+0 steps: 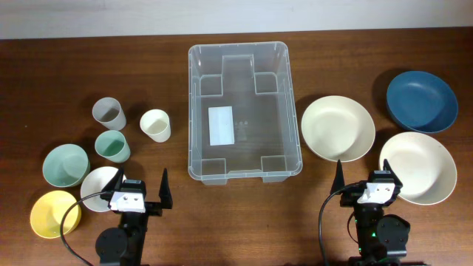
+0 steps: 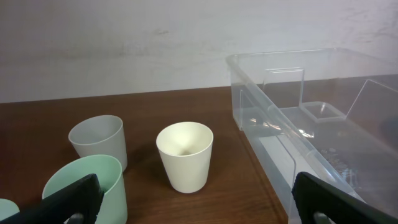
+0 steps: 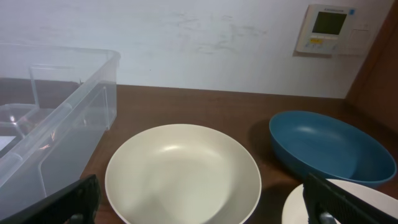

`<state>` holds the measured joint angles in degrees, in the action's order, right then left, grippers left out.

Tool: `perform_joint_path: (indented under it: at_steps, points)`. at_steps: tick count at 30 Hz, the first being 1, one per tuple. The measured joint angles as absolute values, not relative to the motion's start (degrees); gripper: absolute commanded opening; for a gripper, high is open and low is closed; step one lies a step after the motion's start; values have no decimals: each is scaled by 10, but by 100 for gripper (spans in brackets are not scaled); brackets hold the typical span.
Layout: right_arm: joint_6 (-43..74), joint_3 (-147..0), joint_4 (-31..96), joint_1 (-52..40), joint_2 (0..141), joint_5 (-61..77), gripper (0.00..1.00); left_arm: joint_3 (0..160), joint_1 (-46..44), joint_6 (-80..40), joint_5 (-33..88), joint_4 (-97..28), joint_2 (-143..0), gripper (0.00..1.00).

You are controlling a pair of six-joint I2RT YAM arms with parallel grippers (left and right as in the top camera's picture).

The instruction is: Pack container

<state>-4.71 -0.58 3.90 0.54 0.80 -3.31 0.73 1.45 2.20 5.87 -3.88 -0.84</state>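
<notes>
Surface: a dark brown wood-grain table (image 1: pixel 74 59), matte, backed by a white, faintly scuffed wall (image 2: pixel 124 43) carrying a small beige control panel (image 3: pixel 324 28) with a screen. The container (image 1: pixel 237 47) stands upright at the table's centre, long axis running away from the arms. It is clear, glossy rigid plastic, rectangular with rounded corners and a thick rolled rim, with boxy moulded steps in its walls. A white rectangular label (image 1: pixel 221 125) lies flat on its floor. To its left stand three tapered, smooth matte cups, close together but apart: a grey cup (image 1: pixel 109 113), a cream cup (image 1: pixel 155 125) and a green cup (image 1: pixel 112 145). Nearer the left arm sit three round bowls in a tight cluster: a green bowl (image 1: pixel 65 164), a white bowl (image 1: pixel 100 188) and a yellow bowl (image 1: pixel 52 214). To the container's right lie a shallow cream plate (image 1: pixel 338 128), a deeper blue bowl (image 1: pixel 421 101) and a second plate (image 1: pixel 417 166), all matte and round. The left gripper (image 1: pixel 142 181) has its dark, pointed fingers spread wide and holds nothing; one finger overlaps the white bowl from overhead, and contact cannot be confirmed. The right gripper (image 1: pixel 364 174) is likewise spread wide with nothing between its fingers, near the second plate.
</notes>
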Motion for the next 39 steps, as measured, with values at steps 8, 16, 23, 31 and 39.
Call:
perform_joint_path:
  at_steps: [8,16,23,31,39]
  points:
    - [-47,-6,39,5,8,-33,99,7,15,22,58,-39,-8,100]
    - [-20,-6,39,5,8,-33,99,7,15,26,44,-39,-8,100]
    - [12,-10,53,5,8,-33,99,7,15,26,39,-36,-8,100]
    - [51,-55,162,5,40,-36,99,7,15,26,20,-43,-8,100]
    - [60,-165,208,5,181,-42,99,9,15,-5,6,-51,-9,99]
